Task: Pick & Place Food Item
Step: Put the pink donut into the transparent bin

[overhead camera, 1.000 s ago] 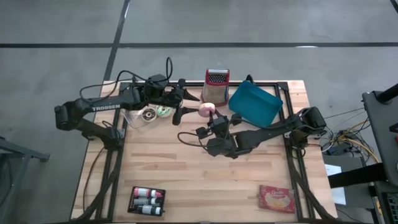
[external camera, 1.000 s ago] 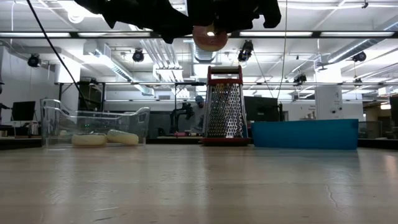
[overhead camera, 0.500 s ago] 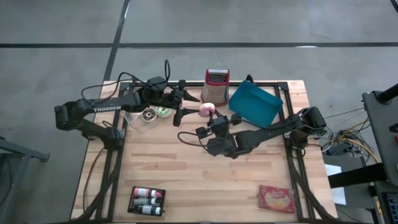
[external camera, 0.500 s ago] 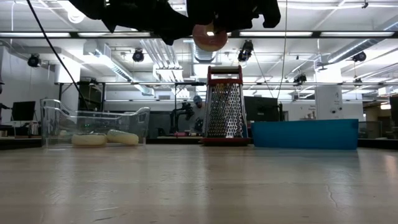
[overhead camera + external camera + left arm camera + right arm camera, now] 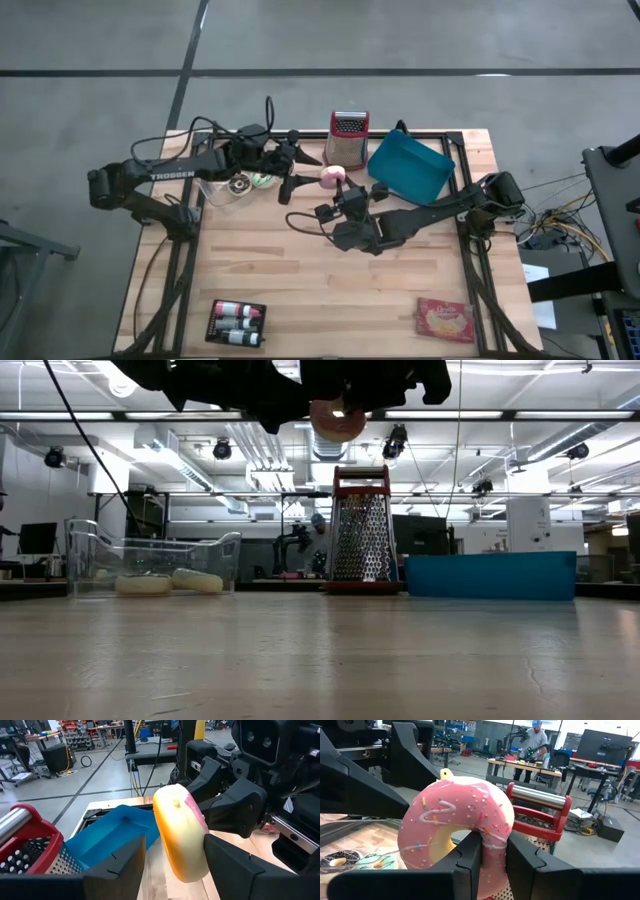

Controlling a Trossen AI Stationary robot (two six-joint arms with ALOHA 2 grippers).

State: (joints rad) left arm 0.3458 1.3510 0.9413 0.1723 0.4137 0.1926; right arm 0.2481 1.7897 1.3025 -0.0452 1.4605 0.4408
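Pink donut (image 5: 331,177) held aloft just beside grater (image 5: 347,137), right gripper (image 5: 345,192) clamped on donut, left gripper (image 5: 297,170) fingers spread apart beside donut, not touching it

Donut (image 5: 460,827): pink icing, white drizzle, multicolour sprinkles, yellow-tan dough underneath. Grater (image 5: 347,136): red frame and handle, perforated grey metal face. Tray (image 5: 408,167): solid blue. Table (image 5: 330,290): light wood planks. Both arms black, left arm (image 5: 170,175) with white lettering.
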